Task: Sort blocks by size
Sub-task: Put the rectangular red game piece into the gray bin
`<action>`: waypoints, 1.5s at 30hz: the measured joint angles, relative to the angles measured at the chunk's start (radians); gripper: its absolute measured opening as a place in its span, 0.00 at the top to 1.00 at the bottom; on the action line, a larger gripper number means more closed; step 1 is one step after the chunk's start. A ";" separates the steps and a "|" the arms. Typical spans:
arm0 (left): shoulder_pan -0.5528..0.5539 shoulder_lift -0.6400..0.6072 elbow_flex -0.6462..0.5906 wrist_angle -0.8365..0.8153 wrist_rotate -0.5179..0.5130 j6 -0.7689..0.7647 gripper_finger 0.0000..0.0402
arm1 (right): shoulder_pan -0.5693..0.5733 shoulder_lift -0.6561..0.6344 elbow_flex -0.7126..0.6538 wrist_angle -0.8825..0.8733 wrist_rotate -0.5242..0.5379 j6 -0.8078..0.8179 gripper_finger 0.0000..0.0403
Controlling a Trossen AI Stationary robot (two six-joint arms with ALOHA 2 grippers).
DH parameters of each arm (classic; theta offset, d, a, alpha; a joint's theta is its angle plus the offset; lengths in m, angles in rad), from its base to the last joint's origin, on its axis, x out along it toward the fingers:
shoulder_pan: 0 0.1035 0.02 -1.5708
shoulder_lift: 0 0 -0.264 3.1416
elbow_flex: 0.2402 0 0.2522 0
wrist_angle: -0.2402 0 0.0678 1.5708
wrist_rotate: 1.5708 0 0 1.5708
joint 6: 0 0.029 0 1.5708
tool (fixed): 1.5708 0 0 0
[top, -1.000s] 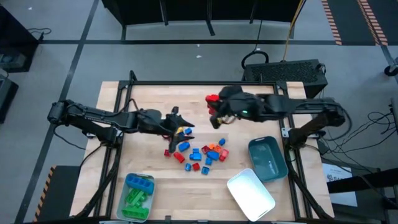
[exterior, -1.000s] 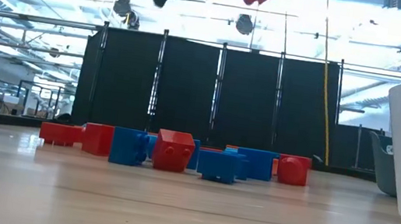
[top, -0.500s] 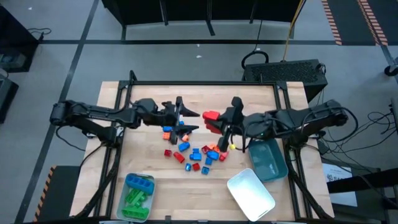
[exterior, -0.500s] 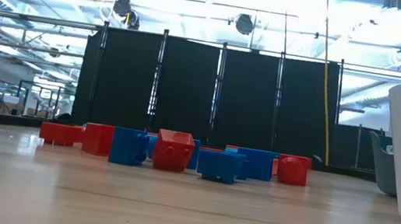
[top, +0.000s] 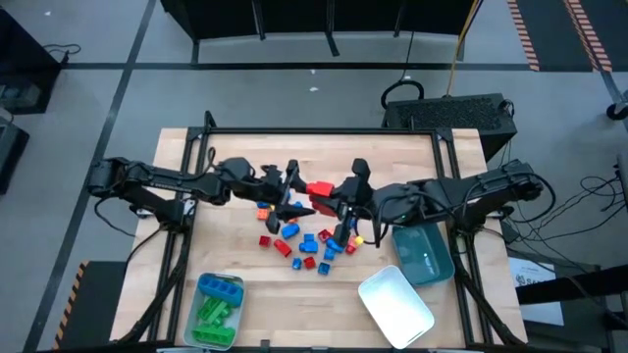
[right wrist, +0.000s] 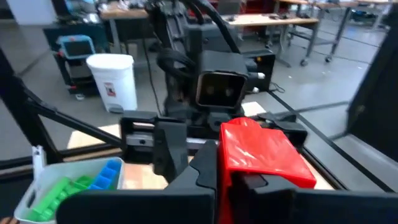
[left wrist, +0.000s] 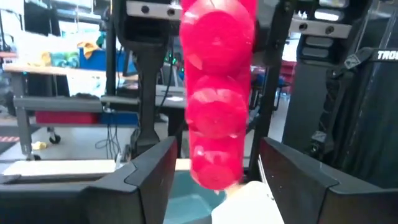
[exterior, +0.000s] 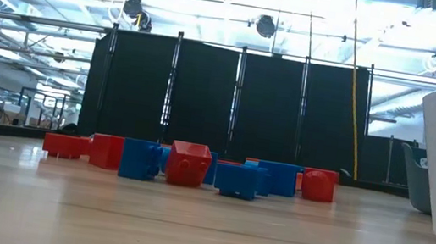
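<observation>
Claws are meeting above the brick pile: the right claw is pinching a long red brick, its long axis reaching toward the left claw, whose fingers are standing spread either side, gripping nothing.

Overhead and table-level cameras share the blocks; wrist cameras face each other.

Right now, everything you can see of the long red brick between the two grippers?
The long red brick looks like glossy plastic with a row of round studs. It is held in the air above the block pile, over mid-table. The right gripper is shut on one end; the left gripper, open, faces its other end, fingers either side, contact unclear.
</observation>
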 joint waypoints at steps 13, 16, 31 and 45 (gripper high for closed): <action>0.002 0.000 0.005 0.056 -0.003 0.009 0.42 | -0.010 0.017 0.000 0.082 -0.061 -0.033 1.00; 0.001 0.000 0.005 0.055 -0.003 0.009 0.42 | -0.017 0.031 0.000 0.098 -0.063 -0.036 1.00; 0.000 0.000 0.005 0.051 -0.013 0.027 0.65 | -0.032 0.033 0.000 0.113 -0.093 -0.055 1.00; 0.001 0.003 0.005 0.012 -0.034 0.033 0.65 | -0.019 0.023 0.002 -0.010 -0.096 -0.049 0.87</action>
